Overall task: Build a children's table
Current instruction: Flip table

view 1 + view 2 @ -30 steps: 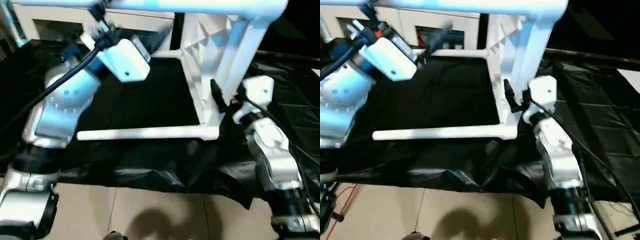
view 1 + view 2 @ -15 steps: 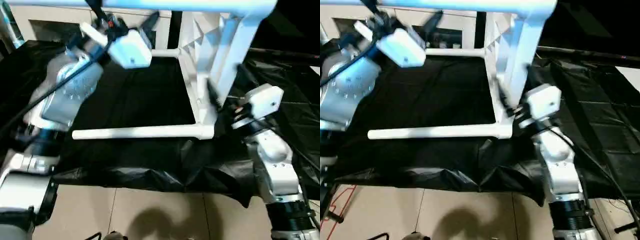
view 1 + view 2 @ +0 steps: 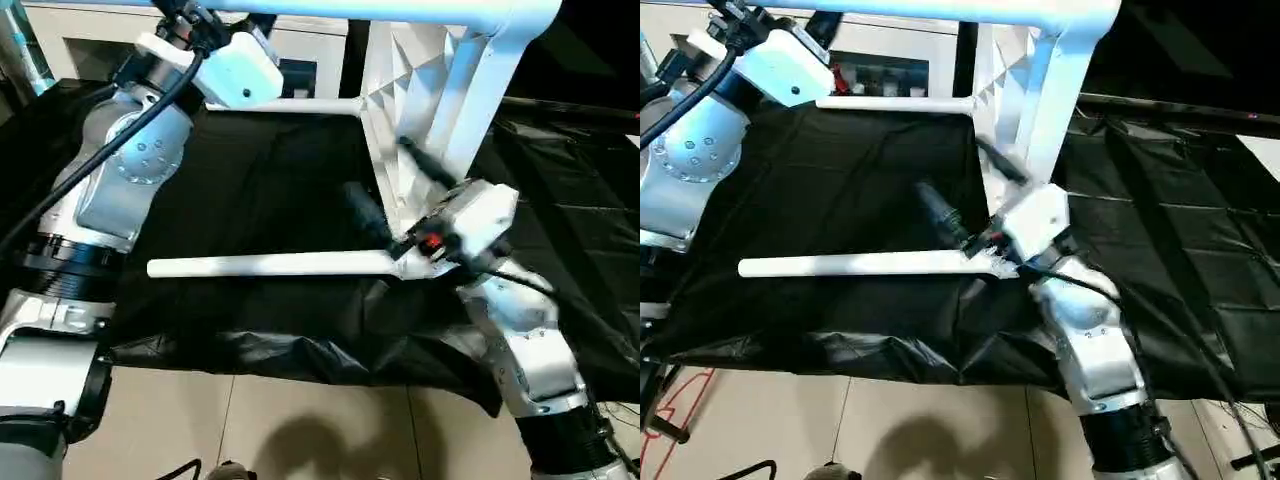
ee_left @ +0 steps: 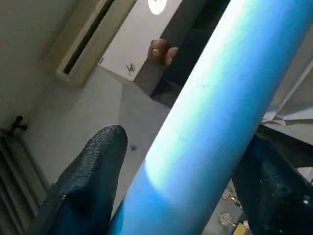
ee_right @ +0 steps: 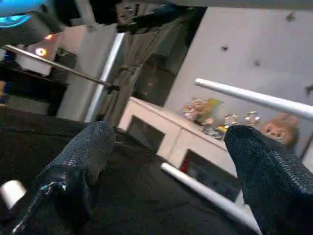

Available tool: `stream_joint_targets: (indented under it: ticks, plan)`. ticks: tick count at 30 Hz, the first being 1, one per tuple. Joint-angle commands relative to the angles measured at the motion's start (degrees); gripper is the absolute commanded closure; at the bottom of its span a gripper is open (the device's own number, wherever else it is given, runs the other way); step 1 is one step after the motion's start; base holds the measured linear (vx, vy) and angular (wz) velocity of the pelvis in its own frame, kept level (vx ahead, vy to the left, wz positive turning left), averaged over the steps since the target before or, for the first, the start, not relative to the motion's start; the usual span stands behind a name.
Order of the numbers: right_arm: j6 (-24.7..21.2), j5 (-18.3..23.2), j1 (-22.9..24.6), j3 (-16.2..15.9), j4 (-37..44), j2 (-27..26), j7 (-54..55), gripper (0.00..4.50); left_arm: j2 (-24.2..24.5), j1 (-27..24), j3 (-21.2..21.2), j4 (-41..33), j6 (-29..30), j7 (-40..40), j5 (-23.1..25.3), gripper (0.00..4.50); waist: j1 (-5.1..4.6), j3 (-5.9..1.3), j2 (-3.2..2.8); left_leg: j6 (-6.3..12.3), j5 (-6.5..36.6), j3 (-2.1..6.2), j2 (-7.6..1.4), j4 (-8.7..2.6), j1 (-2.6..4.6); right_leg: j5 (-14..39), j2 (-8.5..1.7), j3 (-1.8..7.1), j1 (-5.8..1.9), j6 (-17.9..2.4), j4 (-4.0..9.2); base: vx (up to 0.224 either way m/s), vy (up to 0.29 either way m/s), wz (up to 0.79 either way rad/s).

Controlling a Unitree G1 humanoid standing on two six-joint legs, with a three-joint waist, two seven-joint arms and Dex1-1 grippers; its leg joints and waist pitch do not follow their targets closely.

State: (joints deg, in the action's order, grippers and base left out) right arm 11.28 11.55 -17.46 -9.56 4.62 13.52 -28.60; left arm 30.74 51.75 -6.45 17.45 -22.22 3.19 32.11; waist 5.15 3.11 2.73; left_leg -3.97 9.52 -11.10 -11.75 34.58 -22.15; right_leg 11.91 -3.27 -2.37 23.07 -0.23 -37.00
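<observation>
Swinging off the upright leg, right gripper [image 3: 385, 185] now aims frame-centre, jaws wide, empty | left gripper [image 4: 195, 161] straddles top leg [image 4: 215, 112], grip unclear | children's table [image 3: 420, 120] on its side, upper right.

Indoor light falls from above. The white table leg [image 3: 270, 265] glares bright against the dull black cloth [image 3: 270, 190] beneath it, which swallows detail. Below the cloth, a soft round shadow lies on the pale floor [image 3: 300, 430]. In the left wrist view a leg [image 4: 215, 122] looms blurred and blue-tinted, out of focus.
</observation>
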Motion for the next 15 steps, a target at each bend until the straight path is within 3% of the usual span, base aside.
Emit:
stream_joint_targets:
  ticks: [1, 7, 10, 13, 15]
  plan:
    - [-0.81, 0.38, 0.29, 0.22, 1.54, 0.24, -0.38, 0.43, 0.06, 0.65, 0.51, -0.39, 0.23, 1.16, -2.02, 1.40, 0.18, -3.90, -1.09, -1.62, 13.98, 1.44, -1.47, -3.92, 1.36, 4.89, -3.85, 2.48, -2.22, -8.32, 4.34, 0.000, 0.000, 0.00]
    - [-1.49, -0.19, 0.45, 0.10, 1.48, 0.24, -0.55, 0.43, 0.03, 0.15, -0.56, -1.00, 2.46, 7.25, -5.18, 1.73, 0.46, -3.85, -1.19, -1.84, 13.92, 1.39, -1.52, -3.98, 1.51, 4.60, -3.86, 2.51, -2.15, -8.51, 4.27, 0.000, 0.000, 0.00]
    - [-2.31, -0.88, 0.70, -0.47, 1.01, 0.53, -0.76, 0.43, 0.26, -0.63, -1.17, -2.68, 7.99, 15.34, -8.58, 1.81, 0.68, -3.65, -1.12, -2.15, 15.21, 1.31, -1.55, -4.09, 1.68, 7.25, -3.99, 2.58, -1.95, -8.48, 4.53, 0.000, 0.000, 0.00]
    - [-2.44, -1.01, 0.82, -0.55, 0.81, 0.54, -0.84, 0.43, 0.44, -0.47, -0.62, -3.76, 10.65, 17.66, -9.77, 1.96, 0.94, -3.58, -1.23, -2.29, 15.99, 1.30, -1.56, -4.16, 1.73, 9.88, -4.10, 2.65, -1.83, -7.98, 4.79, 0.000, 0.000, 0.00]
    - [-2.86, -1.05, 0.88, -0.69, 0.49, 0.60, -1.02, 0.43, -0.35, 0.04, 1.00, -5.64, 18.09, 22.06, -13.82, 2.01, 1.07, -3.52, -1.05, -2.41, 15.81, 1.23, -1.54, -4.21, 1.73, 10.90, -4.22, 2.67, -1.87, -7.96, 4.82, 0.000, 0.000, 0.00]
